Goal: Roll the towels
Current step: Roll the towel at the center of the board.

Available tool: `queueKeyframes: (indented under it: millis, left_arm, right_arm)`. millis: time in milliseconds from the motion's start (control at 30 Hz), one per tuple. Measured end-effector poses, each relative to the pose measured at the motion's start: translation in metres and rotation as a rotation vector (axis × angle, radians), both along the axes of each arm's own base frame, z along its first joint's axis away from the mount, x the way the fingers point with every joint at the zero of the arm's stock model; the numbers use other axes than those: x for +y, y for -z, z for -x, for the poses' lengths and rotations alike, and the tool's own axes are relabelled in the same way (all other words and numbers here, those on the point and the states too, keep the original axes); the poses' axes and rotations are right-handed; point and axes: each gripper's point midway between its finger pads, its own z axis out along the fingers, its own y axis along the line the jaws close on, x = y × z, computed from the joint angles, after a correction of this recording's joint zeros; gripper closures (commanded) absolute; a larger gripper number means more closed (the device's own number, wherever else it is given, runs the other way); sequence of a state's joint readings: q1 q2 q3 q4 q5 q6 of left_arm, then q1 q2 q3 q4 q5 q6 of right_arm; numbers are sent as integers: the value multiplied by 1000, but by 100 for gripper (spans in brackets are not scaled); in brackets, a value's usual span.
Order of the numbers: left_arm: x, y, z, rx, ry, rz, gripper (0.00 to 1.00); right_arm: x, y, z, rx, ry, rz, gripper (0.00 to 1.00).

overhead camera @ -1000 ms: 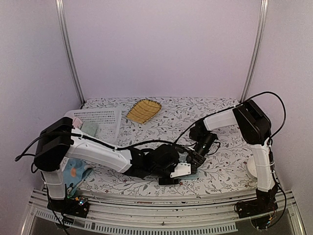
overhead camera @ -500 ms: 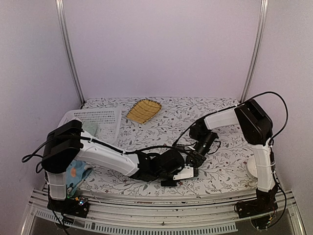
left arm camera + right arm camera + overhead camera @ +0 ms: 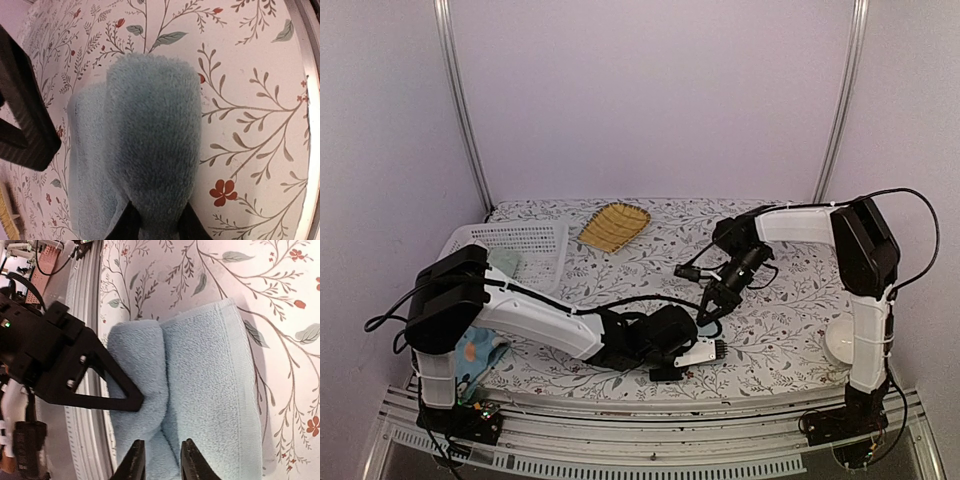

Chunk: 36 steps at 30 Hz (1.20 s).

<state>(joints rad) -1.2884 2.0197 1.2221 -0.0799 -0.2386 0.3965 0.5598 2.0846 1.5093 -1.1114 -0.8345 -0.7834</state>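
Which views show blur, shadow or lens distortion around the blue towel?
Left wrist view: the blue towel is soft and shadowed in its middle, and the table edge bows. Right wrist view: its terry texture is sharp. Top external view: even light, no glare.

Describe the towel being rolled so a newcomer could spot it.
On the floral table, look at the near edge's middle, where the left gripper reaches. The plain light-blue terry towel lies there partly rolled, unlike the cartoon-printed towel at the near left corner.
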Motion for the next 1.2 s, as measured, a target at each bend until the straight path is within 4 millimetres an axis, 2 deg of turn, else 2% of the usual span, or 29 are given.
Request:
queueKeyframes:
  millis: [167, 467, 733, 867, 1033, 1200]
  left_arm:
    - [0, 0, 1, 12, -7, 1, 80]
    - [-3, -4, 11, 91, 0, -9, 79]
    - [-7, -20, 32, 257, 29, 9, 80]
    - [-8, -20, 30, 328, -1, 16, 82]
    - [-7, -5, 23, 451, -46, 14, 83]
    - [-7, -5, 17, 578, -63, 49, 84]
  right_arm:
    - [-6, 27, -2, 17, 33, 77, 80]
    - [-14, 55, -12, -8, 81, 183, 85]
    - [-14, 59, -8, 18, 107, 204, 86]
    - [-14, 59, -8, 23, 110, 204, 85]
    - [-14, 59, -7, 26, 110, 203, 85]
    - [-14, 57, -7, 32, 109, 199, 82]
